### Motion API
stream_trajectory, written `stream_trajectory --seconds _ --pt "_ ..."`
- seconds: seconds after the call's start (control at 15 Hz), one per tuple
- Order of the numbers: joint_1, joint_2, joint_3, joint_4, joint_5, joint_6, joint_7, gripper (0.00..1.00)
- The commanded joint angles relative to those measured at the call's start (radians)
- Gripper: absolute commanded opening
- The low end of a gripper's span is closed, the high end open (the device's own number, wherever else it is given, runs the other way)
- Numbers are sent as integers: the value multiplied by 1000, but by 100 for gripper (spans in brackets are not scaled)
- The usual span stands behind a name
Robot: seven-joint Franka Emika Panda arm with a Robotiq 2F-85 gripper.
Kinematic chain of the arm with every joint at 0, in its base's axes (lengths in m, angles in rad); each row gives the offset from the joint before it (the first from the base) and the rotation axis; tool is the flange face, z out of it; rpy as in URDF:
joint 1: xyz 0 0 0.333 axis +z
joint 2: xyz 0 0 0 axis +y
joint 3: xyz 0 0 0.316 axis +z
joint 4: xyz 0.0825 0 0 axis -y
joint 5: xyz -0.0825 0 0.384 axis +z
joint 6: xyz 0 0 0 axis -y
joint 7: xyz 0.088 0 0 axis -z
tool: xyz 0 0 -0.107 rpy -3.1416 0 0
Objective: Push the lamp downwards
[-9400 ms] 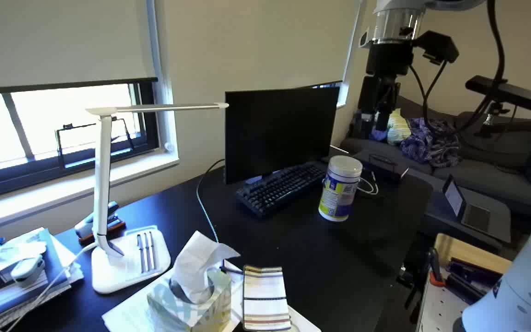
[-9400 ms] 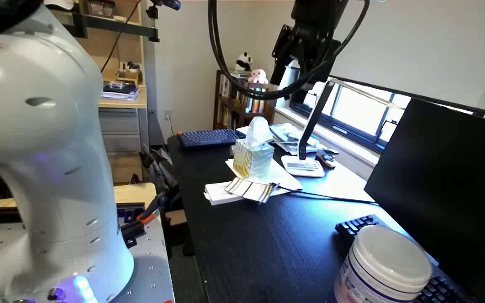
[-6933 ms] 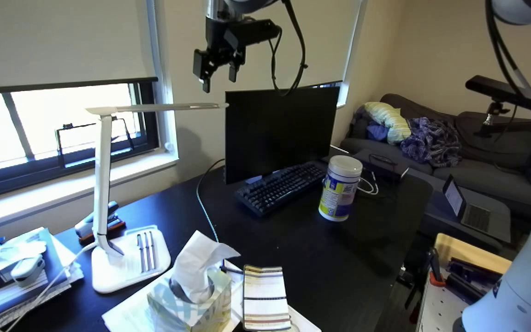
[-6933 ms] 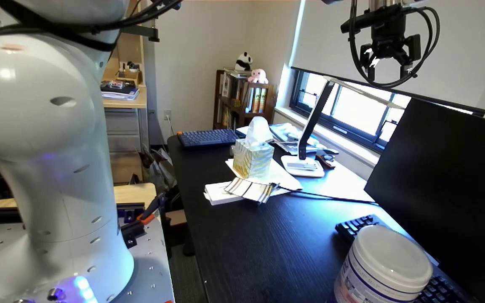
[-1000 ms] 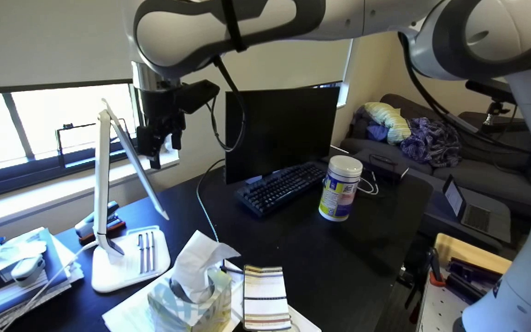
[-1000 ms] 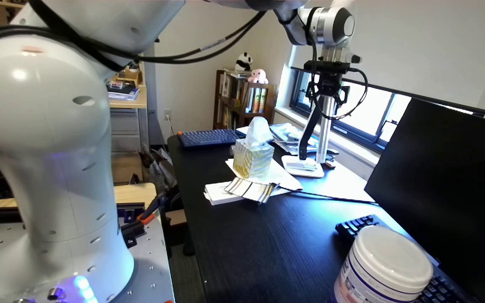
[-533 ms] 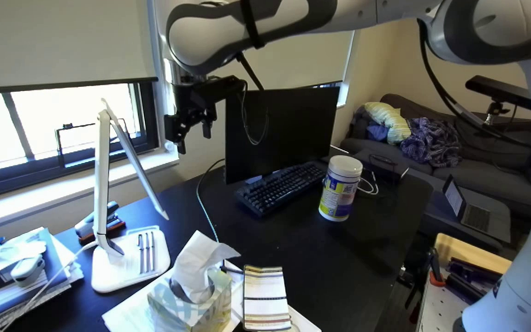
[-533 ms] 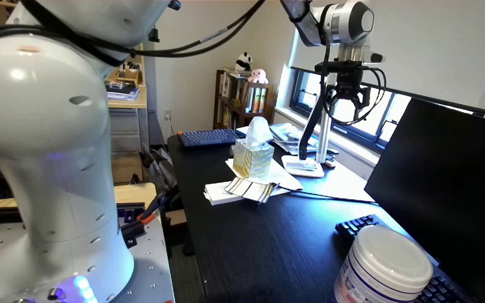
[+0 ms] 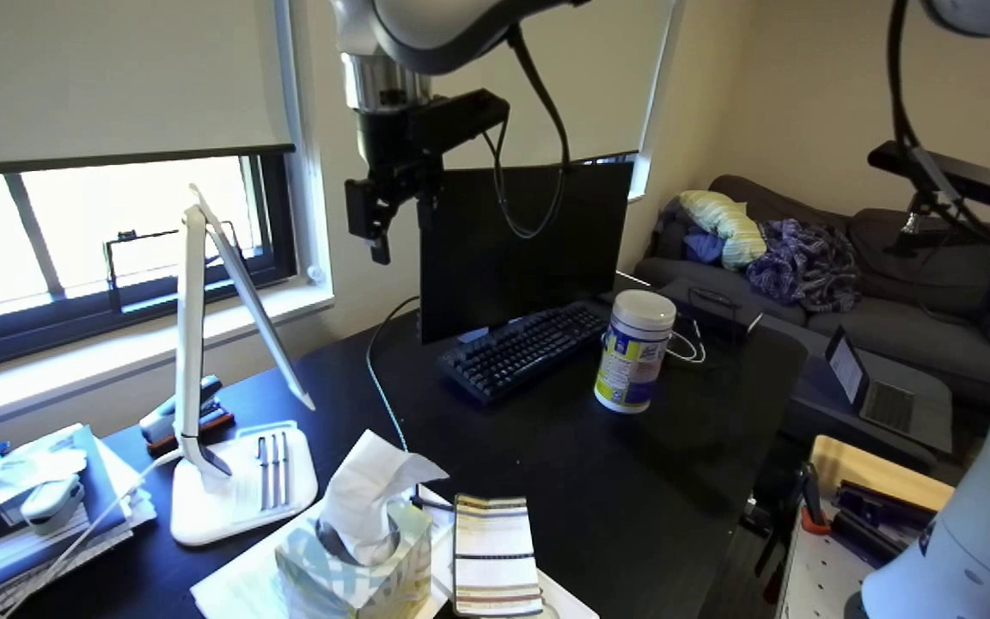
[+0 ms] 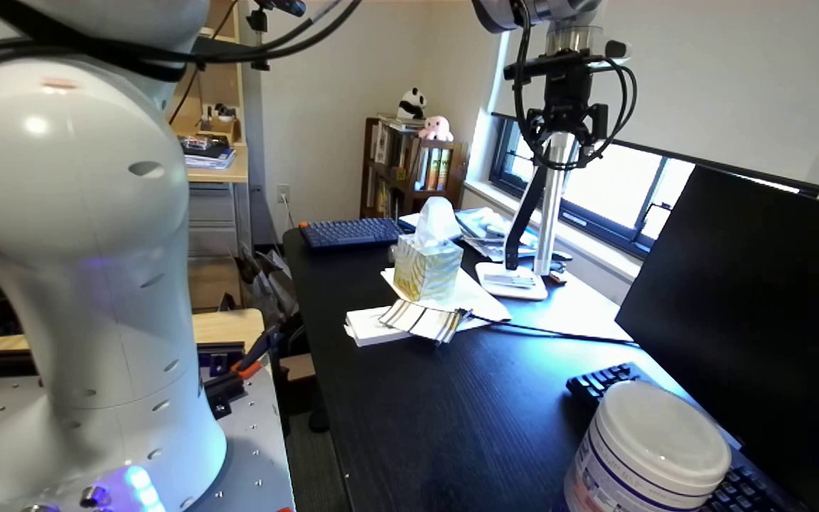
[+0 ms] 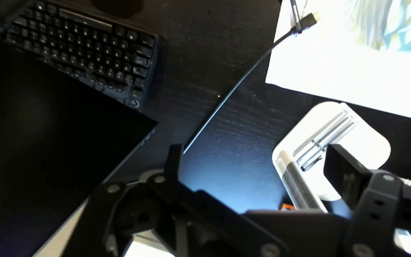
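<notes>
Black claw [image 11: 254,153] gapes wide, hanging apart from the lamp [image 9: 190,335].

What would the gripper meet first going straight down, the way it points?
Probably the desk, between the monitor and the lamp; depth is unclear, so the cable might come first.

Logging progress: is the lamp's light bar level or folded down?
Folded down: the light bar slopes from the top of the stem toward the desk.
</notes>
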Motion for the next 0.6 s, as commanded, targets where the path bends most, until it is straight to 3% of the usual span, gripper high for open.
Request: stream_trajectory --seconds 0.0,0.27,0.4,0.53 --pt "2 -218 26 -244 -54 14 7 100" --pt "-18 -411 56 -453 -71 74 80 100" --pt "-38 -485 52 -535 84 146 -9 100" --pt "-47 -557 42 -601 204 134 -25 100"
